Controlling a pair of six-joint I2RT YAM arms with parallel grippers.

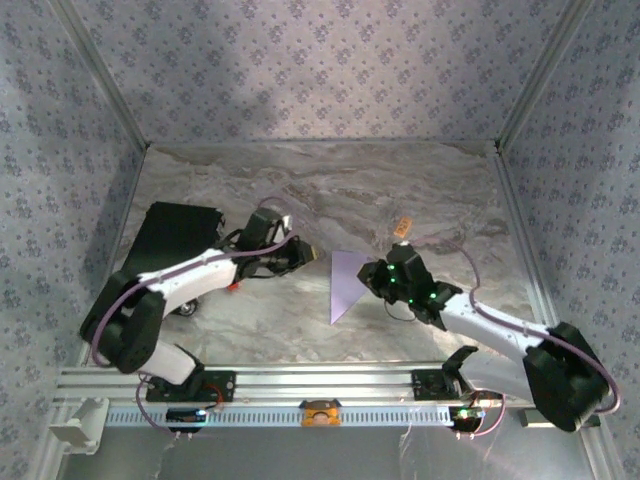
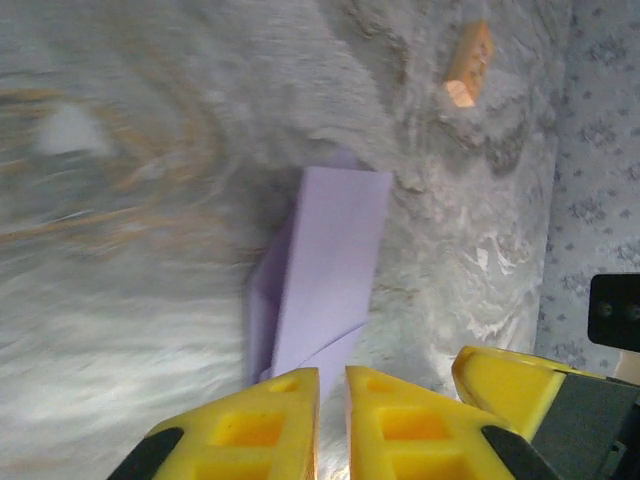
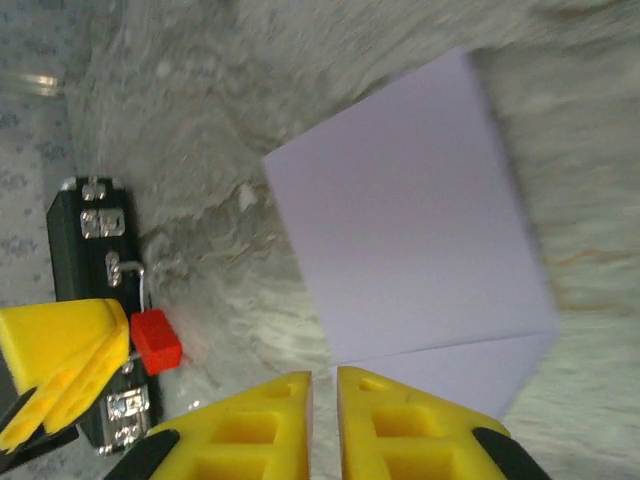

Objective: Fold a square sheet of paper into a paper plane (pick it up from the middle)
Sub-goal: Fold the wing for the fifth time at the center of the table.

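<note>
The folded lavender sheet of paper (image 1: 345, 283) stands partly open on the table (image 1: 300, 190). The left gripper (image 1: 303, 254), nearly closed and empty, sits just left of it. The right gripper (image 1: 370, 279), also nearly closed, is at its right edge.

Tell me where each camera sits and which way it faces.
Top external: above, behind the bases, facing down on the table; left hand and right hand in view.
Left wrist: on the left arm, facing the lavender paper and tan block; own fingers below.
Right wrist: on the right arm, facing the paper; own fingers below.
All share the paper.
</note>
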